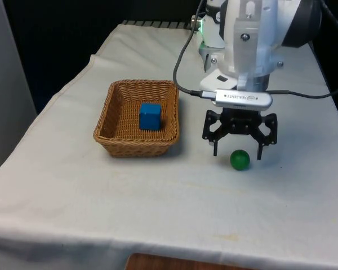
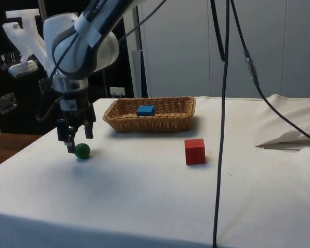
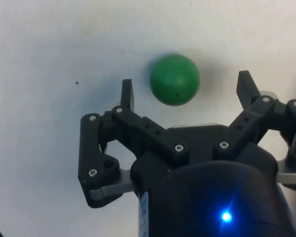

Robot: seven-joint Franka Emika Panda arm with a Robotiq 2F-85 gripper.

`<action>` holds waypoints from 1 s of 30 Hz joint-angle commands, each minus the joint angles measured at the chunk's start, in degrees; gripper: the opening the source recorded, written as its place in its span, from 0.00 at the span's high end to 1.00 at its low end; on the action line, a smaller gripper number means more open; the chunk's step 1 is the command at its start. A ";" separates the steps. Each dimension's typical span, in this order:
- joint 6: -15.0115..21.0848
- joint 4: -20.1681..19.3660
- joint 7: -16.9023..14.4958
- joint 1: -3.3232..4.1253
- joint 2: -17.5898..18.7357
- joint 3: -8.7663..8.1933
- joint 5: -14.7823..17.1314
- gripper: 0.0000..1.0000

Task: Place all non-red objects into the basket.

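Ball [image 3: 175,79] (green) lies between spread fingers [image 3: 127,94], untouched.

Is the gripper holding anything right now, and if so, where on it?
Nothing is held. The black two-finger gripper is open over the small green ball, which sits on the white cloth between the fingers without touching them.

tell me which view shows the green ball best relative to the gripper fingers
The wrist view: the green ball lies on the cloth between the open gripper fingers, untouched. The front view shows the ball just below the gripper; the side view shows it beside the fingertips, depth unclear.
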 commanded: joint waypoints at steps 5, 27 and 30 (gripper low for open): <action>-0.34 1.72 -0.17 -0.34 1.66 0.17 0.23 0.00; 0.00 1.83 0.46 -0.06 2.23 0.11 -0.06 0.77; 0.06 1.83 0.34 -0.11 2.23 0.17 0.00 1.00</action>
